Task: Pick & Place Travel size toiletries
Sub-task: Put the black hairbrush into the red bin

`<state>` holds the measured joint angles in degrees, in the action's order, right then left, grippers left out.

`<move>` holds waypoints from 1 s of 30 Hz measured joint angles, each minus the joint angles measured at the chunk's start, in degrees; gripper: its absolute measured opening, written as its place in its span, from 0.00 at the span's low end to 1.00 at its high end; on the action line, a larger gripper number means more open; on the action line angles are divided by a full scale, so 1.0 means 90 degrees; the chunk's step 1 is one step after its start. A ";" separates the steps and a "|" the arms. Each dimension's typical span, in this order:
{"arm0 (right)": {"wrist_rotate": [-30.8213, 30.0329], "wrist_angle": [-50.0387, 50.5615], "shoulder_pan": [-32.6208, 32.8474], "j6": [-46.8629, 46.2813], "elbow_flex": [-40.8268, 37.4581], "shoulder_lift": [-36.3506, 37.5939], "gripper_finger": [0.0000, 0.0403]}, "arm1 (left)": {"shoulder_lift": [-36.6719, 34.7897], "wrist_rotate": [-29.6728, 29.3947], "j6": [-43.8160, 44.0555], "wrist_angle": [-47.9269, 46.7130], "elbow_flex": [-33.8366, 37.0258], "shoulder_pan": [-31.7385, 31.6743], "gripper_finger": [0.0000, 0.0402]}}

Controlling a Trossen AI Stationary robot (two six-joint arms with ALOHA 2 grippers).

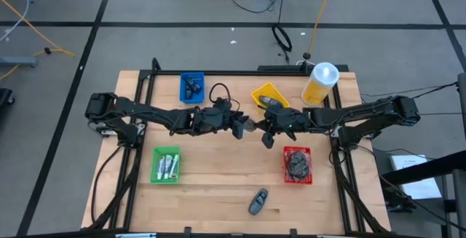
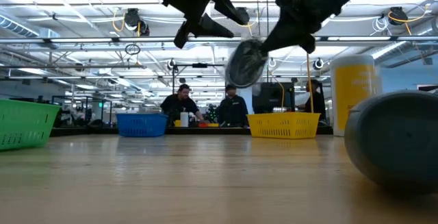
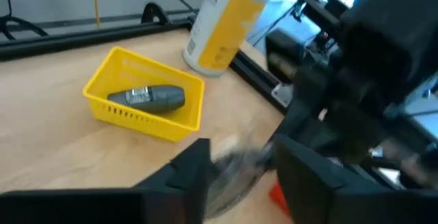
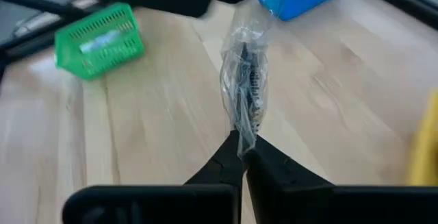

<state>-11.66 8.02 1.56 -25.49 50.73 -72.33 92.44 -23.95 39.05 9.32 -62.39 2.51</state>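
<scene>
Wooden table (image 1: pixel 218 158) carries four coloured trays. Above its centre, clear of the surface, a grey round wrapped pad (image 4: pixel 243 87) hangs pinched in the right gripper (image 4: pixel 241 144), fingers closed on its edge. Left gripper (image 1: pixel 239 127) faces it, fingers partly open, just beside the pad.

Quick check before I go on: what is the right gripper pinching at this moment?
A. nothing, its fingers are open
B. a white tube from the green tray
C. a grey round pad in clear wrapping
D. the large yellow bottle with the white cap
C: the right gripper is shut on the grey round pad in clear wrapping, held in the air above the wooden table, facing the left gripper.
</scene>
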 joint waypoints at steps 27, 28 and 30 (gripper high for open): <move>0.3808 0.5213 0.0000 -0.2658 -0.0086 0.3438 0.00 | -0.0002 0.2017 0.0375 -0.0574 -0.0002 -0.0047 0.60; 0.3944 0.5358 0.0000 -0.2725 -0.0168 0.3441 0.00 | -0.0002 0.2016 0.0393 -0.0575 -0.0002 -0.0011 0.60; 0.4203 0.5397 0.0000 -0.2812 -0.0435 0.3438 0.00 | -0.0002 0.2014 0.0470 -0.0578 -0.0002 0.0068 0.60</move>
<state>26.17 56.59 1.56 -50.79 46.82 -41.38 92.42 -5.82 43.28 4.12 -62.41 3.12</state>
